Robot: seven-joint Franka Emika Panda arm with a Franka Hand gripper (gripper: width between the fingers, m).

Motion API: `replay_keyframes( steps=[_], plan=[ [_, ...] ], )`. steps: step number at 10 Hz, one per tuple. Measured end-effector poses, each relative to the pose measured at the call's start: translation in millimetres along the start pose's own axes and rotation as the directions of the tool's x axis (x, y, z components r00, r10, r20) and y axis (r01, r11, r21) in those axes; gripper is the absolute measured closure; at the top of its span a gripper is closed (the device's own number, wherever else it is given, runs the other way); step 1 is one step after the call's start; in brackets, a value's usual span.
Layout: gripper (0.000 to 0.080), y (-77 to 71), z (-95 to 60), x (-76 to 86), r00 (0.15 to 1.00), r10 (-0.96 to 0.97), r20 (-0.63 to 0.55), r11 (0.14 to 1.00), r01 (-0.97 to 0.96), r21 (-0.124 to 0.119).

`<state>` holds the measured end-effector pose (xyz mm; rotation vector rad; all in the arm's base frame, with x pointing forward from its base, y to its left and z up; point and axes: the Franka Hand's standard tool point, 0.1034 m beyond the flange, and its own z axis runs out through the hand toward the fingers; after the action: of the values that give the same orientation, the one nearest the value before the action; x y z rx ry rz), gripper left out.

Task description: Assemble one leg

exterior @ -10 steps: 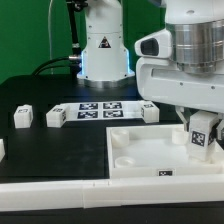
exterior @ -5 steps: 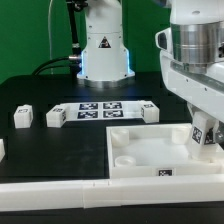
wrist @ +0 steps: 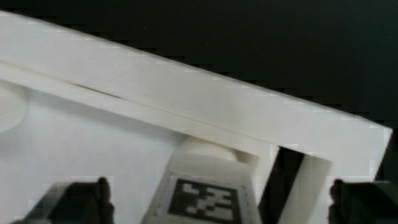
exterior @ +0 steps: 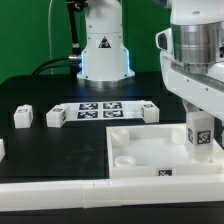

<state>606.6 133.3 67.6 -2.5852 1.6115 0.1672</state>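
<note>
The leg (exterior: pixel 200 134), a small white block with a black-and-white tag, stands upright at the corner of the large white tabletop (exterior: pixel 150 148) on the exterior view's right. My gripper (exterior: pixel 200 114) hangs straight above it. In the wrist view the leg (wrist: pixel 205 196) sits between the two dark fingertips (wrist: pixel 79 203), with a gap on each side, so my gripper (wrist: pixel 222 206) is open around it. The tabletop's raised rim (wrist: pixel 196 95) runs across that view. Whether the leg's foot sits in a socket is hidden.
Three more tagged legs lie on the black table: two on the exterior view's left (exterior: pixel 24 116) (exterior: pixel 56 116) and one behind the tabletop (exterior: pixel 150 111). The marker board (exterior: pixel 98 107) lies in front of the robot base (exterior: pixel 103 55). A round socket (exterior: pixel 124 158) shows in the tabletop's near corner.
The hand has shifted toward the exterior view's right and turned. The leg, tilted in the hand a second ago, now stands upright.
</note>
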Motion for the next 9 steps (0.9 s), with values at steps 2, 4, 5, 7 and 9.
replay_keyframes(
  steps=[2,4,5,7,9],
  plan=[
    [0.0152,-0.1,1.0,-0.2,0.967,-0.253,-0.005,0.967,0.253,0.005],
    [0.0150,1.5,2.3,-0.5,0.878,-0.479,-0.004,0.878,0.479,0.000],
    [0.0150,1.7,2.2,0.2,0.827,-0.562,-0.004,0.827,0.562,0.000],
    [0.0150,1.9,2.1,1.0,0.709,-0.705,-0.005,0.709,0.705,-0.002],
    [0.0150,2.1,1.5,3.4,0.531,-0.847,-0.006,0.531,0.847,-0.005]
  ],
)
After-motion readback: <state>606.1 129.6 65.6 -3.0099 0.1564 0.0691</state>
